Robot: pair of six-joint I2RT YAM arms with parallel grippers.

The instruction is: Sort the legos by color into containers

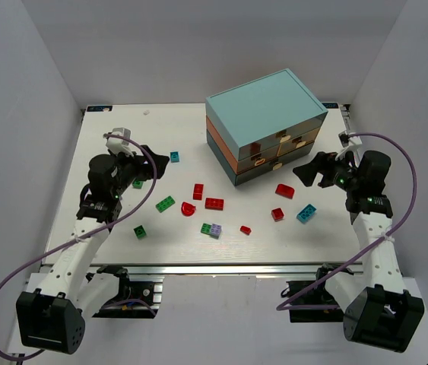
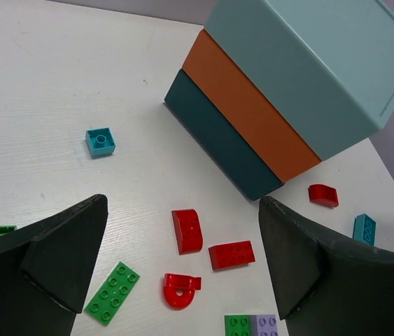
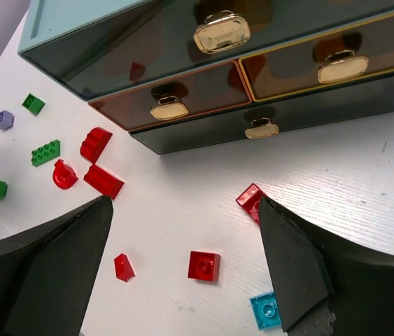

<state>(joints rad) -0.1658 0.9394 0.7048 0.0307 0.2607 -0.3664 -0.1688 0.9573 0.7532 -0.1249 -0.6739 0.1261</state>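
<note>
The chest [image 1: 265, 125] stands at the back middle of the table, with its drawers [image 3: 183, 98] all shut. Lego bricks lie scattered in front of it. Among them are a red curved brick [image 2: 187, 230], a red flat brick [image 2: 231, 254], a red arch [image 2: 178, 290], a green plate [image 2: 113, 292], a teal brick [image 2: 100, 141] and a green-and-lilac pair [image 1: 211, 229]. My left gripper [image 1: 149, 163] is open and empty above the table, left of the red bricks. My right gripper [image 1: 312, 171] is open and empty in front of the chest, above a red square brick [image 3: 203, 265] and a teal brick [image 3: 264, 311].
White walls close in the table on the left, back and right. More bricks lie near the front: a green one [image 1: 140, 232], a small red one [image 1: 245, 230] and a teal one [image 1: 305, 213]. The table's front edge [image 1: 214, 262] runs just beyond them.
</note>
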